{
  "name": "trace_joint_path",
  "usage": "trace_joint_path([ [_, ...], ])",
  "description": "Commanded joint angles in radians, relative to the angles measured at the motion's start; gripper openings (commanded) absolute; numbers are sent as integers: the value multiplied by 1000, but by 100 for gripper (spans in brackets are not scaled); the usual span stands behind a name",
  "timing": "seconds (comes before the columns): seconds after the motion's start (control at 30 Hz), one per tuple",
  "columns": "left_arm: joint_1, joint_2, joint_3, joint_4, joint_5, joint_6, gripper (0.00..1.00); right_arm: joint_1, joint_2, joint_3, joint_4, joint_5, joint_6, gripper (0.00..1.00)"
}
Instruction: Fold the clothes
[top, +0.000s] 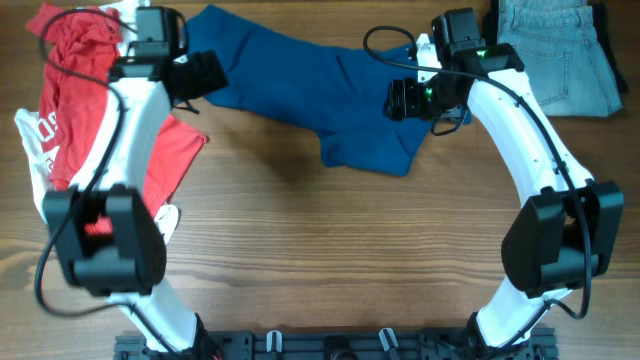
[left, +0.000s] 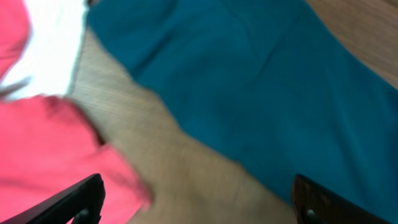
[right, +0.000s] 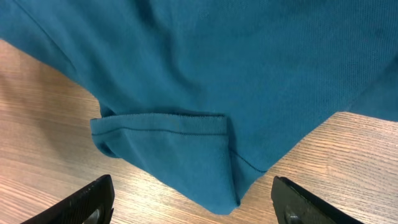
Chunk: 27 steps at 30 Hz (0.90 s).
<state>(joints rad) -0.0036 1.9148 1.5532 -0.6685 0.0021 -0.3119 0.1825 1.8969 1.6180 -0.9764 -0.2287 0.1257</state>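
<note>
Even light — left wrist blurry

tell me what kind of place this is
Probably a robot lab bench: left arm and right arm mounted at a wooden table, with a blue shirt, red shirt and jeans spread on it.

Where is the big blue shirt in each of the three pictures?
Overhead: the blue shirt lies spread across the top middle.
Left wrist: the blue shirt fills the upper right, with the red shirt at the left.
Right wrist: the blue shirt covers the top, and a hemmed corner reaches toward the bottom middle.
Shared landmark: the wooden table under the shirt shows in all three.
</note>
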Motion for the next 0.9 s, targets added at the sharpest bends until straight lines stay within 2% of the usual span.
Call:
trace_joint_path([
  [0.0,2,102,5,54,-54,-111,92,3,-3,19,20,-4,-22,82],
  [0.17,11,189,5,80,-101,-273,89,3,-3,19,26,-3,-23,82],
  [0.73,13,323,5,300,-109,-306,80,3,-3,18,97,-5,-47,83],
  [0.8,13,340,5,325,-109,-306,75,3,-3,18,103,-5,-47,83],
  [0.87,13,358,5,348,-108,-306,61,3,-3,18,107,-5,-47,81],
])
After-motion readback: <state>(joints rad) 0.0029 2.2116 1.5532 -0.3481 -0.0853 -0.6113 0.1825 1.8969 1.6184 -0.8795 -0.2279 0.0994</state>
